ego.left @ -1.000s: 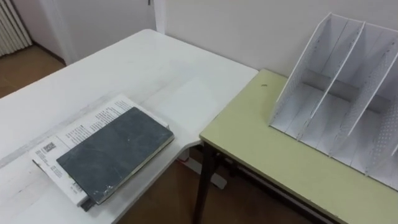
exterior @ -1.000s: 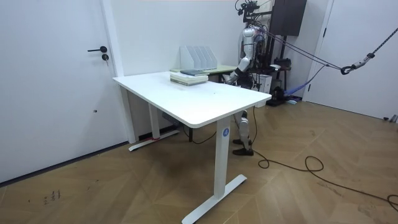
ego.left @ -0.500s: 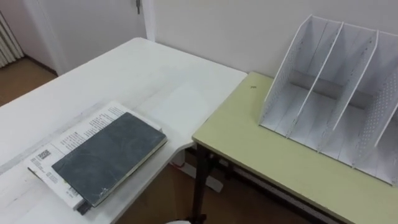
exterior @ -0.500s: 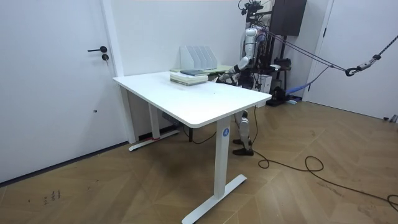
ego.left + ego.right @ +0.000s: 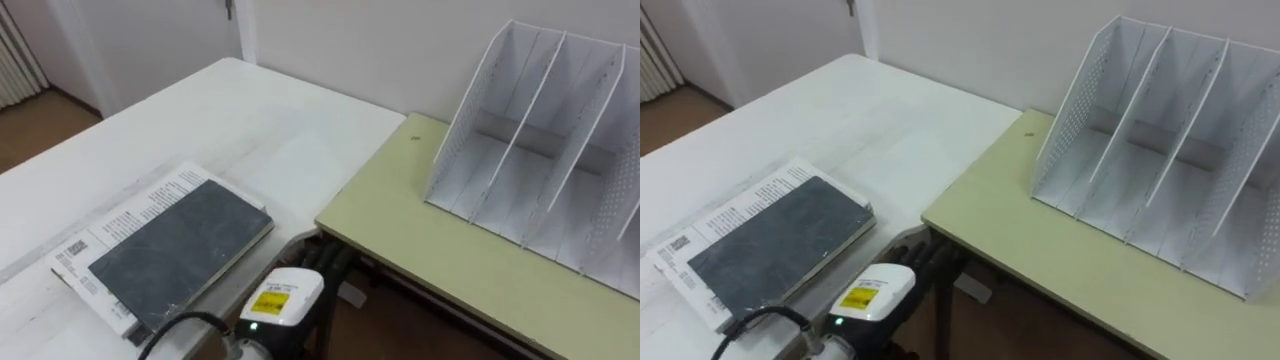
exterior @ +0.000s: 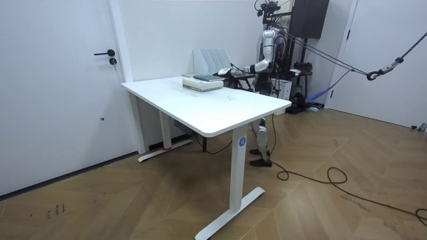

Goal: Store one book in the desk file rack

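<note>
Left hand (image 5: 316,262) has risen beside seemingly two stacked books (image 5: 175,250), one rack (image 5: 530,150); grip state unclear.

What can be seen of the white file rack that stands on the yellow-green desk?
The file rack is white, apparently thin metal or plastic, and its side wall is pierced with rows of small holes. Slanted dividers split it into upright compartments, and those in view are empty. It stands upright on the yellow-green desk, with its back toward the white wall and its open front toward the robot. Only the desk touches it.
</note>
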Controlling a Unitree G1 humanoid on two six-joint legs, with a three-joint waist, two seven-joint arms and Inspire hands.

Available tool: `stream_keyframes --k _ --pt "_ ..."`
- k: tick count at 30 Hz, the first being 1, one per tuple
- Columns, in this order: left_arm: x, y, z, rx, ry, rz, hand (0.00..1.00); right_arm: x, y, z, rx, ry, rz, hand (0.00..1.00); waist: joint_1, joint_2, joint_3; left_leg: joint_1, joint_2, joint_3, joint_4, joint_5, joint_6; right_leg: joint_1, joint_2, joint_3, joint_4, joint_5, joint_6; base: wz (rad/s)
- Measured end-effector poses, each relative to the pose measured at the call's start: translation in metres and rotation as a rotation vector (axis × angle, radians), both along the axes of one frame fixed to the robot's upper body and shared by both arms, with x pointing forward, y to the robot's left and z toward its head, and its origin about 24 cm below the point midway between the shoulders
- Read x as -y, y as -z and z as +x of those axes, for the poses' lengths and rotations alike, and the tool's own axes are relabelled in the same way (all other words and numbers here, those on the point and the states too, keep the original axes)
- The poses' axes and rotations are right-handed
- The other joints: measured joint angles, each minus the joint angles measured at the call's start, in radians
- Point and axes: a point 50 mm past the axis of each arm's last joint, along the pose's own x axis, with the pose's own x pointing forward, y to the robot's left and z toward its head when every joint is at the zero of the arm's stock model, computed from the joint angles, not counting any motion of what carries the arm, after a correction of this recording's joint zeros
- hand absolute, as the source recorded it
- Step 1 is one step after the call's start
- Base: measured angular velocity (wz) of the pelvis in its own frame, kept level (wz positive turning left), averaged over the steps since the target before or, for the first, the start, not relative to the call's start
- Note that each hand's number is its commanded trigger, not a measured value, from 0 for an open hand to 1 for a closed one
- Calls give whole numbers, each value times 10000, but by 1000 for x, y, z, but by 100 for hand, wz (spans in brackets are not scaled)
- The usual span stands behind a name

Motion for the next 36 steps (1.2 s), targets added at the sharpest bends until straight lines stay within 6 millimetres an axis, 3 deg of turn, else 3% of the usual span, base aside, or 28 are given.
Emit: stream_keyframes --k 11,17,23,31,36 --pt "-32 -25 -2 2275 -1392 418 0 5 3 -12 -571 718 -261 0 470 38 -70 -52 -11 -189 115 7 -14 134 -14 -578 3 0 -1 5" --pt "-37 -47 1 3471 -1696 374 0 4 3 -12 -603 537 -265 0 613 -83 -62 -174 -43 -434 348 7 -15 181 -109 -939 3 1 -2 15" --pt "-36 -54 1 3952 -1714 116 0 4 3 -13 -664 408 -267 0 733 -117 -48 -195 -81 -543 345 6 -16 211 -140 -1084 -3 1 -3 5" --pt "-37 -54 1 4011 -1781 88 0 5 3 -13 -668 368 -356 0 739 -7 -82 -185 -98 -569 365 11 -12 209 -144 -1087 -78 2 -2 0" --pt "-39 -53 1 3934 -1970 172 0 5 3 -13 -656 364 -362 0 727 -25 -13 -218 -102 -568 351 11 -12 251 -145 -1083 -85 2 -2 0"
